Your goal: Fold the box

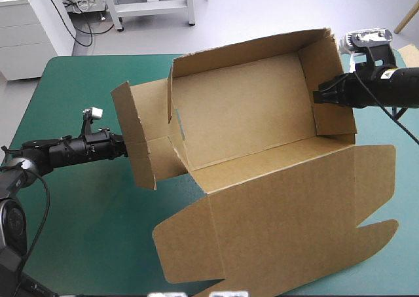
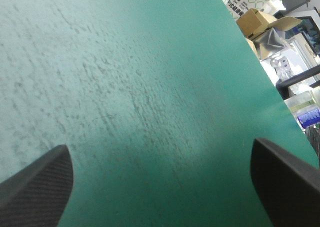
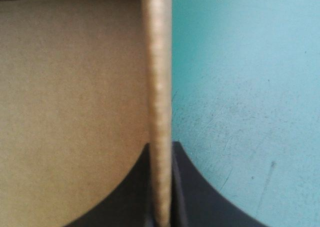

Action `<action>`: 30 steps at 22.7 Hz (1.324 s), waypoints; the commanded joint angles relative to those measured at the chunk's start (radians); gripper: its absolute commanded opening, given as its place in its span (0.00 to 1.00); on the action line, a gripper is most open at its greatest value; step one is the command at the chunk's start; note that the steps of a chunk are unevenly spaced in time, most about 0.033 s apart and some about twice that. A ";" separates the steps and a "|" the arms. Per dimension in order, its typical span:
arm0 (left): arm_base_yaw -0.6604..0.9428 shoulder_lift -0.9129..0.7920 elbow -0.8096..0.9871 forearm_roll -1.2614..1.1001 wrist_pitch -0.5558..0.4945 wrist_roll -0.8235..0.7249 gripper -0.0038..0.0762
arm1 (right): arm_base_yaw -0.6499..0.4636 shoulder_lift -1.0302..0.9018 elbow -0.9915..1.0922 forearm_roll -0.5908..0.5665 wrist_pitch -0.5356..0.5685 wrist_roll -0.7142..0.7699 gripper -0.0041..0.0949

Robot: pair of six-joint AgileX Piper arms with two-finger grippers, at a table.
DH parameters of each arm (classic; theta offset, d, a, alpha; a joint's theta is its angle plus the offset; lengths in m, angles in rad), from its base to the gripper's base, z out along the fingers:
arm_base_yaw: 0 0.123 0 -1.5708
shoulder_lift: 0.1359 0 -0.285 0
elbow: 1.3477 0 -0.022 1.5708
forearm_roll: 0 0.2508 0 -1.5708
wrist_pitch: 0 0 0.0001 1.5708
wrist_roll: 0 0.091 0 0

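The box (image 1: 242, 107) is held up above the teal-green tabletop (image 1: 85, 101) as an open tray, walls raised, with its lid (image 1: 288, 212) hanging open on the robot's side. The right hand (image 3: 161, 149) is clamped on the end wall (image 3: 157, 62). The board's edge runs straight up between its black fingers, with the tray's inside to one side of the hand and bare tabletop to the other. That grip holds the box up off the table. The left hand (image 2: 160, 154) has its fingers wide apart and holds nothing, with only bare tabletop ahead of it. From above it sits just outside the loose flap (image 1: 134, 137) at the opposite end, which leans outward untucked. Whether it touches the flap is hidden. It seems placed to press that flap inward against the right hand's hold.
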 commanded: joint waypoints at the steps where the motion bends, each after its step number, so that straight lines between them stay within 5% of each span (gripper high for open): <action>1: 0.001 -0.035 -0.018 -0.103 0.118 0.014 0.90 | -0.048 -0.032 -0.024 0.105 -0.036 -0.026 0.02; 5: -0.010 -0.035 -0.018 -0.165 0.118 0.029 0.90 | -0.116 -0.032 -0.024 0.135 -0.003 -0.049 0.02; 30: -0.337 -0.255 -0.203 -0.423 0.118 0.030 0.90 | -0.114 -0.032 -0.024 -0.020 -0.105 -0.028 0.03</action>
